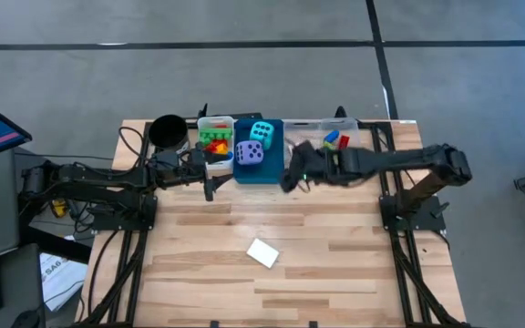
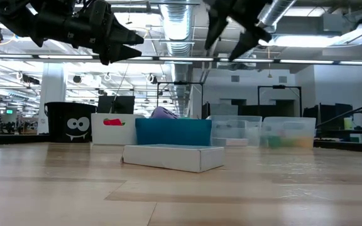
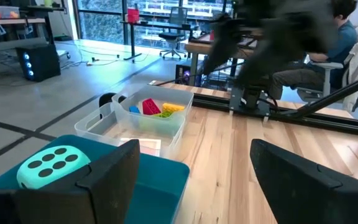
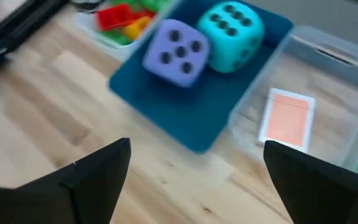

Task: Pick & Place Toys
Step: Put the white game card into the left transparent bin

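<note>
Your right gripper (image 1: 292,175) hangs spread and empty at upper centre beside the blue bin (image 1: 272,173); the left gripper (image 1: 210,173) is spread too. The white card (image 1: 262,252) lies low on the table (image 1: 199,273), far off; its thinness could make your fingers slip.

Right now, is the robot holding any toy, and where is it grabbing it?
No, nothing is held. The left gripper and the right gripper both hang open and empty above the table; the purple die sits in the blue bin.

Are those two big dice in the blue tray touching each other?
Touching. The right wrist view shows the purple die pressed against the cyan die, no gap between them, in the blue tray.
</note>
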Robot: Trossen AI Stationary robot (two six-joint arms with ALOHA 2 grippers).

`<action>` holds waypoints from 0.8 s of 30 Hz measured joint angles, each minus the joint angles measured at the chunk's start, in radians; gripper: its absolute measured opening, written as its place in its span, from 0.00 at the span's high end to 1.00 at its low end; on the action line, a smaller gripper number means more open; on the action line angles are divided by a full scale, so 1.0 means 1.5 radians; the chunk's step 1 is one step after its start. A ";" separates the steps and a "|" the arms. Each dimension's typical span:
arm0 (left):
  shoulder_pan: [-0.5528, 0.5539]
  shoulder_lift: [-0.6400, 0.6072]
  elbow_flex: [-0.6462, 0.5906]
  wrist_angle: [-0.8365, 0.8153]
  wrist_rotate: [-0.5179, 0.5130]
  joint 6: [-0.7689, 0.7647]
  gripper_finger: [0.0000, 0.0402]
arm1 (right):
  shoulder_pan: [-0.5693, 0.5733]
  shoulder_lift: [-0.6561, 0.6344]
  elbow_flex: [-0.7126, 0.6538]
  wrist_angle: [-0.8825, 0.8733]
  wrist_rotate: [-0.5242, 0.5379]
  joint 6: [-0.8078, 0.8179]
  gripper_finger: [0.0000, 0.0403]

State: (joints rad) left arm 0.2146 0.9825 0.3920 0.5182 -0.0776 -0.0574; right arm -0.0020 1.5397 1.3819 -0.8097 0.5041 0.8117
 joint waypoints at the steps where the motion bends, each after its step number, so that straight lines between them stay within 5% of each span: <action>1: 0.000 0.000 0.000 0.000 0.000 0.000 0.26 | 0.023 0.001 0.000 0.005 0.018 0.000 0.10; 17: -0.005 0.000 0.000 0.019 0.001 -0.004 0.26 | 0.321 0.027 -0.001 0.075 0.389 -0.054 0.10; 24: -0.005 0.000 0.000 0.017 0.004 -0.039 0.26 | 0.361 0.114 0.001 0.100 0.496 -0.110 0.10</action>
State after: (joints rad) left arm 0.2070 0.9825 0.3920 0.5433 -0.0711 -0.1156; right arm 0.5391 1.7104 1.3829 -0.6603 1.2487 0.6468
